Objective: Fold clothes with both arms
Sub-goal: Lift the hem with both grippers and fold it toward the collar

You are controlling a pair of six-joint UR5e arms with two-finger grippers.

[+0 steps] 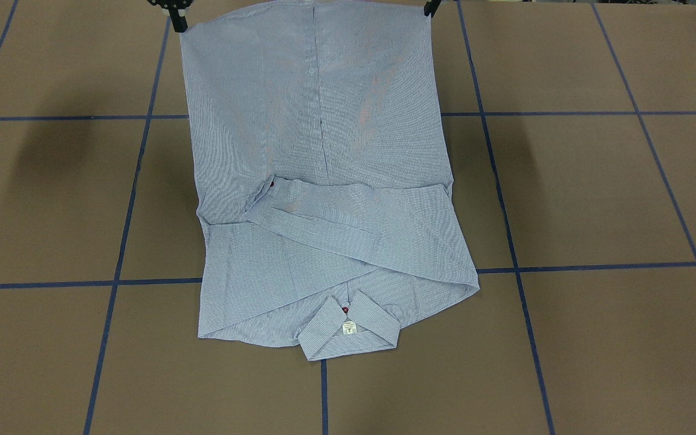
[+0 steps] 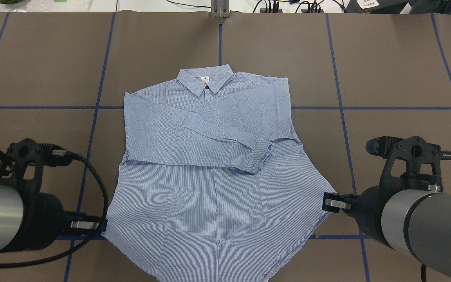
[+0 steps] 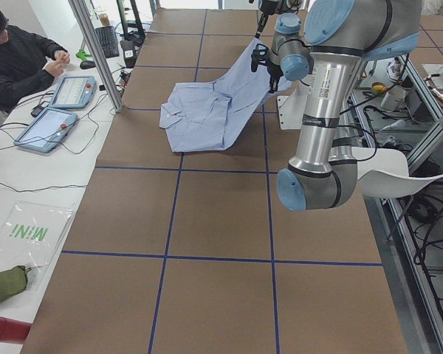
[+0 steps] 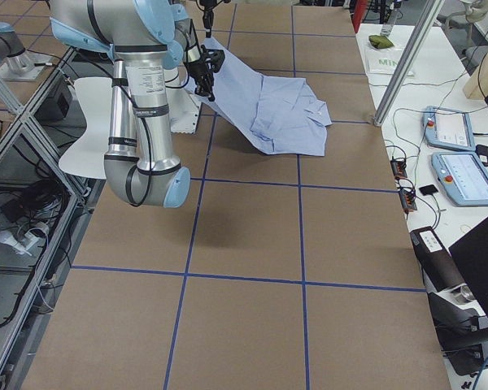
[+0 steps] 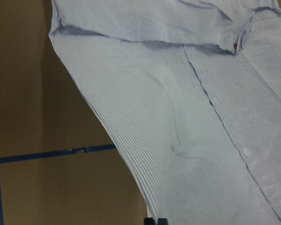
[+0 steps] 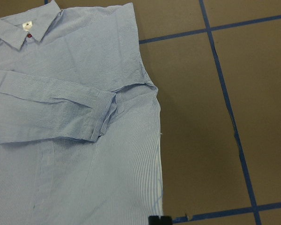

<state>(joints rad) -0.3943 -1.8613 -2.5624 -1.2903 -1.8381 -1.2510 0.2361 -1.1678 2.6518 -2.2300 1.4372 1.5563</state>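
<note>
Nearest the overhead lens, the left pincer point(image 2: 101, 227) and right pincer point(image 2: 328, 201) each pinch a bottom corner of the shirt point(image 2: 210, 176), holding that end raised off the desk point(image 2: 386, 58). Its collar point(image 2: 206, 80) end lies flat, with the sleeves point(image 2: 194, 133) crossed over the chest. The long axis runs straight away from the robot, collar farthest out, so the next fold likely means carrying the raised end forward, both pincers level, toward the collar.
</note>
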